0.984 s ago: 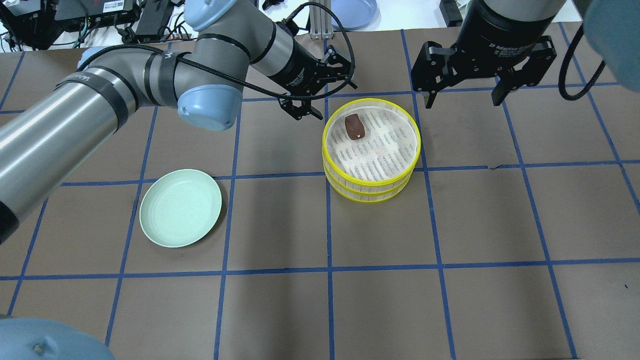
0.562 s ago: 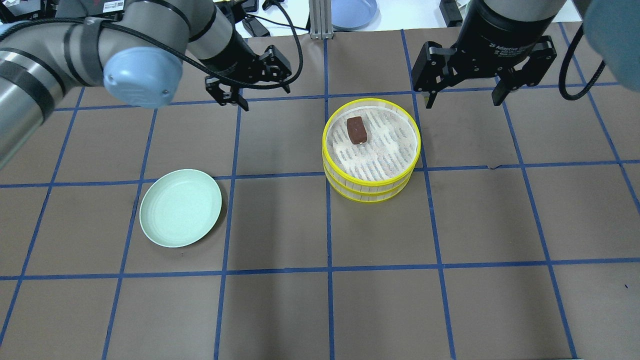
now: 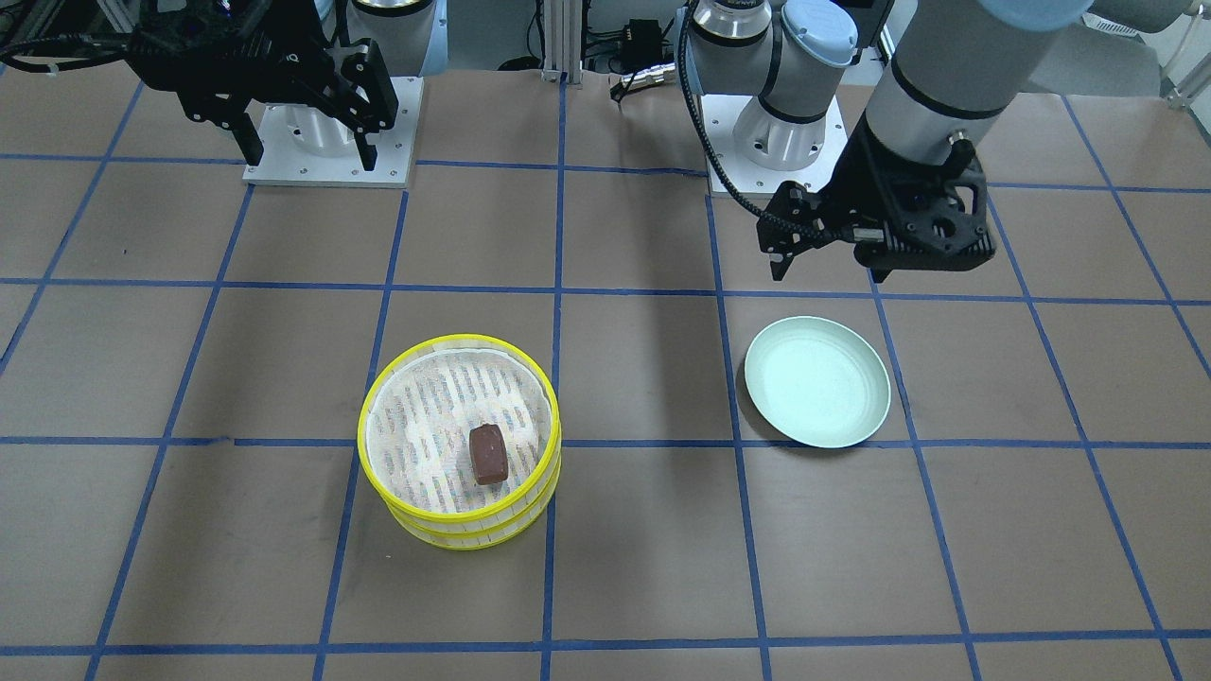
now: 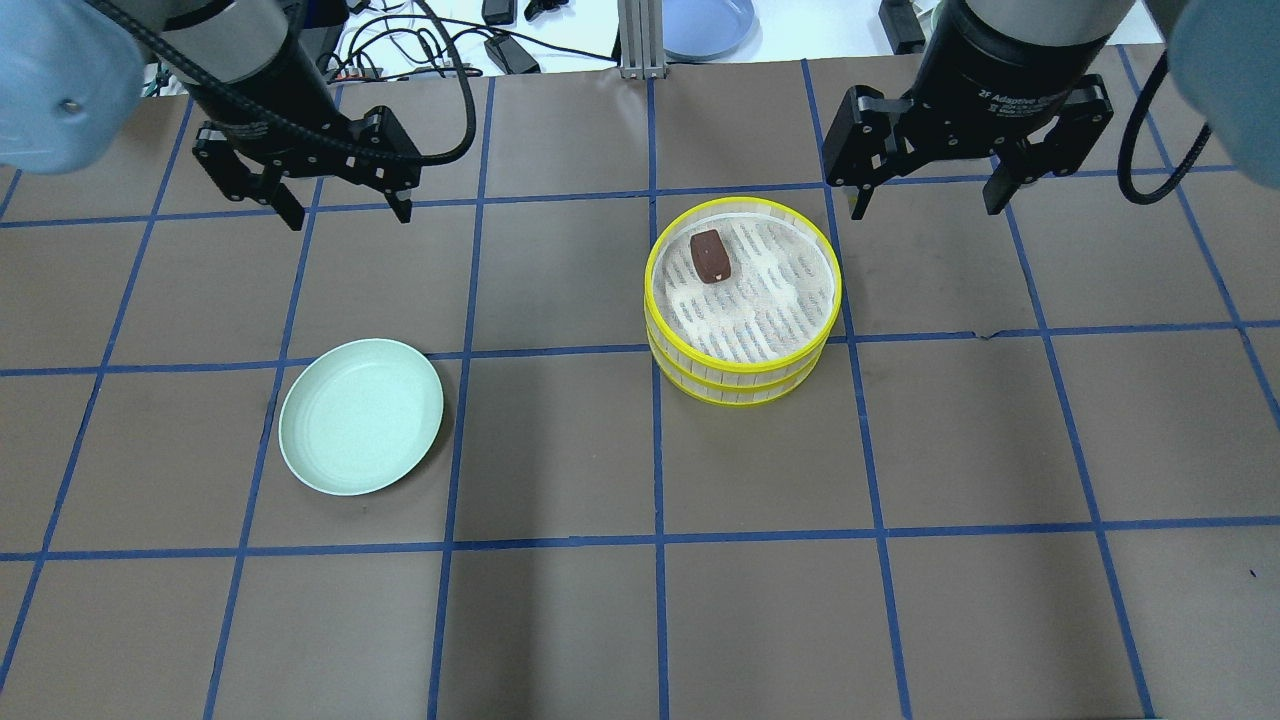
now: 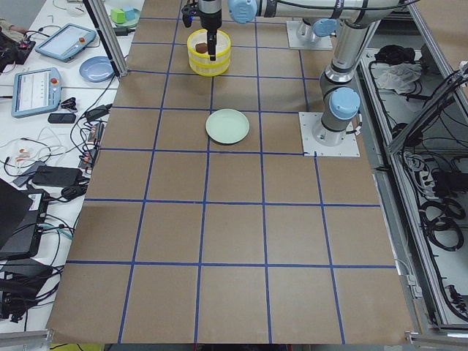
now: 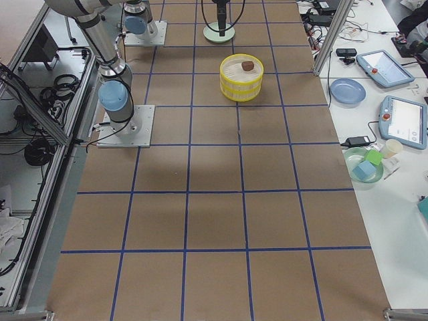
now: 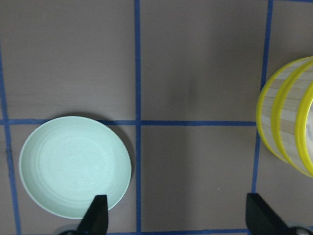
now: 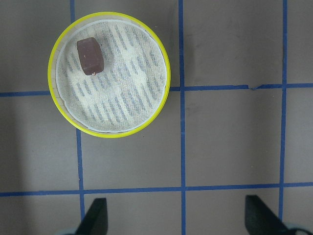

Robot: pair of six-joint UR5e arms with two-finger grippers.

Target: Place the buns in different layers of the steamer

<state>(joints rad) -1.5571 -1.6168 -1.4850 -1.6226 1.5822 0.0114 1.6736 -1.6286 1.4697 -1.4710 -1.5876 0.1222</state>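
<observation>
The steamer [image 4: 740, 375] stands as two stacked yellow-rimmed trays right of the table's centre; it also shows in the front view [image 3: 464, 525] and the right wrist view [image 8: 108, 134]. The dark reddish-brown bun [image 4: 709, 255] lies in the top tray near its far-left rim, as the right wrist view [image 8: 89, 56] also shows. The cream-white bun is not in view. My left gripper [image 4: 350, 215] is open and empty, high over the table far left of the steamer. My right gripper [image 4: 925, 205] is open and empty, behind and right of the steamer.
An empty pale green plate [image 4: 360, 415] lies left of centre, nearer than my left gripper, and shows in the left wrist view [image 7: 73, 166]. A blue plate [image 4: 705, 20] and cables lie beyond the table's far edge.
My left arm has swung left, away from the steamer's far-left side, with its gripper open and empty. The brown bun, steamer and right gripper have not moved.
</observation>
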